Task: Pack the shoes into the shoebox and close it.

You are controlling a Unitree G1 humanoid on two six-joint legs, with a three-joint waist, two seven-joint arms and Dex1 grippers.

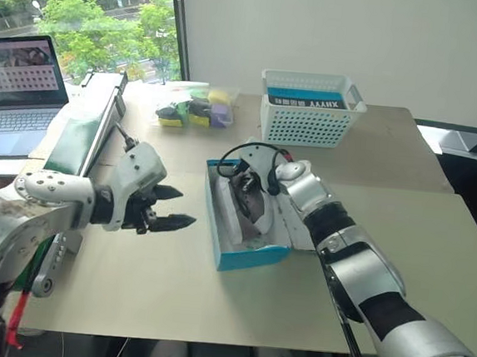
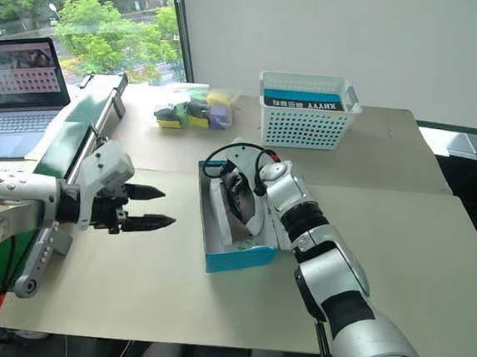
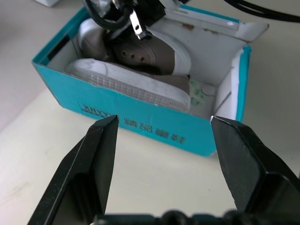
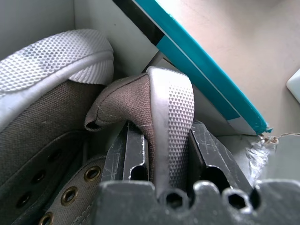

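Observation:
The blue shoebox (image 1: 253,255) stands open at the table's middle, its lid (image 3: 206,21) folded back on the far side from my left arm. Both grey-beige shoes lie inside it. One shoe (image 3: 136,84) rests on its side with the pale sole outward, the other shoe (image 3: 157,51) behind it. My right gripper (image 4: 166,133) reaches down into the box and is shut on a shoe's heel (image 4: 164,103). To the left of the box my left gripper (image 1: 186,207) hovers open, pointing at its long side with nothing between the fingers.
A white perforated basket (image 1: 311,114) stands behind the box. A clear bag of coloured items (image 1: 194,108) lies to its left. An open laptop (image 1: 16,92) and a green-and-black device (image 1: 84,132) occupy the far left. The table edge (image 1: 208,339) runs in front.

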